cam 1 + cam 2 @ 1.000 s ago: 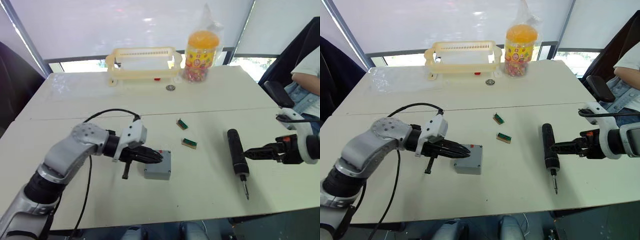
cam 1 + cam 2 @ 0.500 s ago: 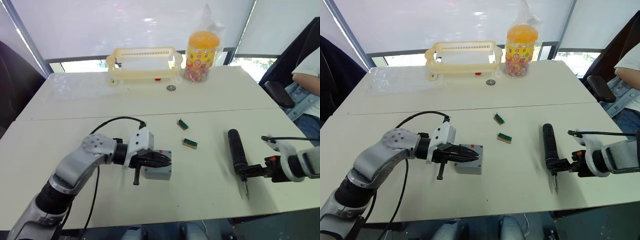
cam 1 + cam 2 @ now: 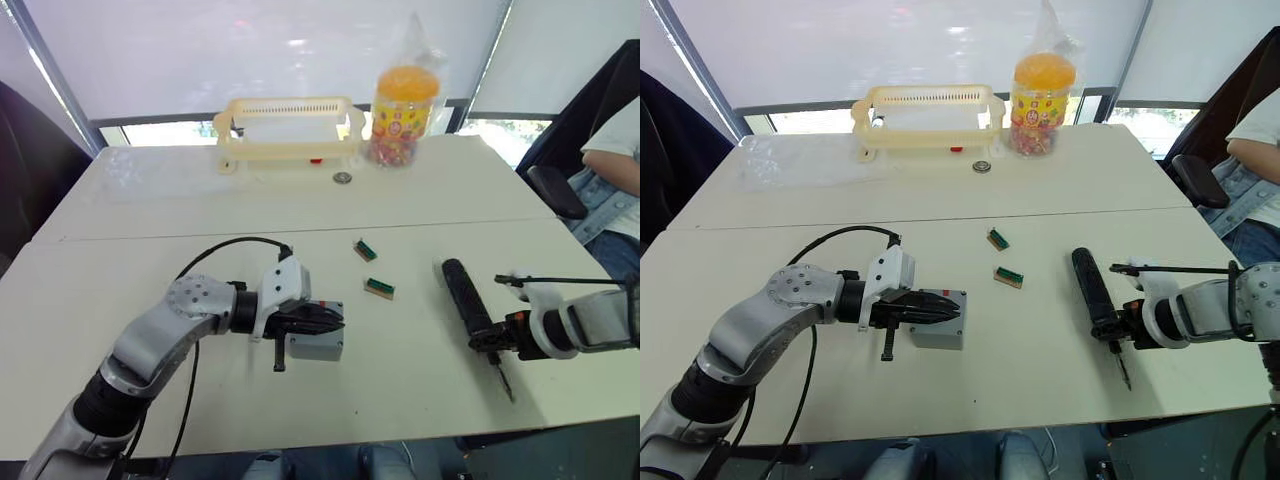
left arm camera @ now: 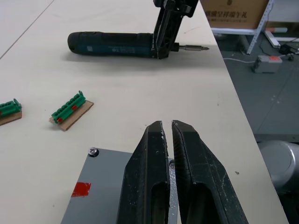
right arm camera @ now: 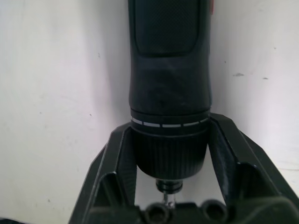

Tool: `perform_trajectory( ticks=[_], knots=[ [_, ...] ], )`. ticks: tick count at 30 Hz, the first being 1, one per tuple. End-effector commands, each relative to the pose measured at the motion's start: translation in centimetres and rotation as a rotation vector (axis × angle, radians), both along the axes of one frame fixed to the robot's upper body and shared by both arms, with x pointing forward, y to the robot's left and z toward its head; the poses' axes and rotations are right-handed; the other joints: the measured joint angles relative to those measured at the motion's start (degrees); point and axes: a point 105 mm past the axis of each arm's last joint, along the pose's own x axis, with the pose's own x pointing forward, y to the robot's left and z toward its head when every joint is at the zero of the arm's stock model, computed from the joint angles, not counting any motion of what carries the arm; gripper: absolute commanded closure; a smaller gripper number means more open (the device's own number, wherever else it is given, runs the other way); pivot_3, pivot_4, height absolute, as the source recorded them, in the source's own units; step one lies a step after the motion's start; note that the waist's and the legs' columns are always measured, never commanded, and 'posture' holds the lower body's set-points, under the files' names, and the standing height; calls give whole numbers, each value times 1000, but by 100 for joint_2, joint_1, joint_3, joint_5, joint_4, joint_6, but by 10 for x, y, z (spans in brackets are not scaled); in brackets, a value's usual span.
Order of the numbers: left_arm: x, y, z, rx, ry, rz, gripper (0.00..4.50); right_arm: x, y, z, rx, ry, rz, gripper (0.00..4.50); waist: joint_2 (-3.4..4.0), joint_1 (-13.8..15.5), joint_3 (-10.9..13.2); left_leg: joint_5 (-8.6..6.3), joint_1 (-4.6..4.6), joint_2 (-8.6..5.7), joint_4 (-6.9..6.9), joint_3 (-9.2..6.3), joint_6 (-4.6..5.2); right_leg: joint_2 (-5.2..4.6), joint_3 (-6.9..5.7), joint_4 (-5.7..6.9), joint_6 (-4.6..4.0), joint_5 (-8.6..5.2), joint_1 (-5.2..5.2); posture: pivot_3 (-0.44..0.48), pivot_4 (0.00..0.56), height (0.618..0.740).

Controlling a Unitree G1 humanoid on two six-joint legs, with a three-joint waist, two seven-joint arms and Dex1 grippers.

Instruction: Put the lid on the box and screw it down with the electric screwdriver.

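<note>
Pale cream surface (image 3: 150, 215) under a bright window carries everything. Left hand (image 4: 167, 133), its black fingers pressed nearly together, rests over the small square grey plastic box (image 3: 318, 342) (lid (image 4: 100, 186) already seated, a red mark on its top). Right hand (image 3: 1118, 328) is clamped around the bit end of the black cylindrical electric screwdriver (image 3: 1091, 292), which lies on the surface well apart from the box. Two small green connector pieces (image 3: 378, 287) lie between them.

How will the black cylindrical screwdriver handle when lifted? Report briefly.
The black cylindrical electric screwdriver looks rigid. Its round body may roll if released. The right end effector grips its front end, so the long body may droop.
</note>
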Motion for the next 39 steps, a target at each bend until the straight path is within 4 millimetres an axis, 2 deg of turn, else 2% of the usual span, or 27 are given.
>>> perform_trajectory(
  ticks=[1,4,6,8,10,11,13,14,16,19,24,27,32,39],
  knots=[
    [-1,7,8,-7,-26,10,4240,10,-8,-4,-26,-45,-91,2781,-26,-21,-11,-2,17,2,-2,-1,3,4,4,-2,-2,-1,15,0,150,740],
    [7,22,13,-6,-3,53,4240,34,-20,32,-13,-285,-199,2781,-25,-37,-10,-6,47,11,-3,-1,8,6,13,-13,-28,-8,44,0,150,740],
    [13,33,17,-13,21,80,4240,52,-28,71,4,-535,-275,2781,15,-12,10,-5,45,11,-1,1,8,6,17,-12,-29,-6,41,0,150,740],
    [17,40,19,-9,37,94,4240,62,-27,108,51,-765,-289,2781,58,5,22,-5,33,4,-1,8,8,3,23,-7,-16,-1,25,0,150,740],
    [22,47,20,-3,51,103,4240,67,-15,144,125,-1007,-271,2781,70,2,24,-6,17,-1,-7,22,10,3,23,7,5,-1,-2,0,150,740],
    [25,49,20,10,55,103,4240,65,2,164,204,-1144,-221,2781,71,-7,24,-7,11,-1,-12,21,11,7,20,12,5,-1,-14,0,150,740],
    [29,51,19,26,60,105,4240,56,34,187,313,-1326,-105,2781,77,-44,27,-10,7,5,-18,17,15,20,18,17,3,0,-24,0,150,740],
    [31,50,18,31,62,105,4240,50,55,190,350,-1378,-23,2781,79,-41,27,-11,8,9,-26,12,18,24,20,18,1,0,-27,0,150,740],
    [34,50,17,33,68,106,4240,40,93,187,422,-1424,122,2781,79,-41,26,-15,9,15,-30,-1,23,31,18,19,0,-1,-29,0,150,740],
    [32,46,14,44,78,81,4240,28,138,174,523,-1435,263,2781,79,-31,26,-15,9,15,-27,-11,23,29,21,17,-3,1,-29,0,150,740],
    [26,44,8,75,86,60,4240,20,172,151,492,-1479,379,2781,79,30,27,-7,3,2,-19,-14,9,3,19,16,-3,2,-25,0,150,740],
    [24,45,2,92,86,64,4240,15,184,136,468,-1485,438,2781,79,2,27,-7,0,-4,-18,-11,8,-3,20,7,-2,2,-24,0,150,740],
    [24,43,-22,140,77,71,4240,11,193,113,497,-1454,465,2781,79,-17,27,-7,6,-3,-24,-13,8,6,19,16,-2,2,-28,0,150,740],
    [30,38,-39,171,53,82,4240,7,202,97,500,-1430,473,2781,79,2,26,-6,15,-2,-24,-15,7,10,18,18,-4,1,-21,0,150,740]
  ],
)
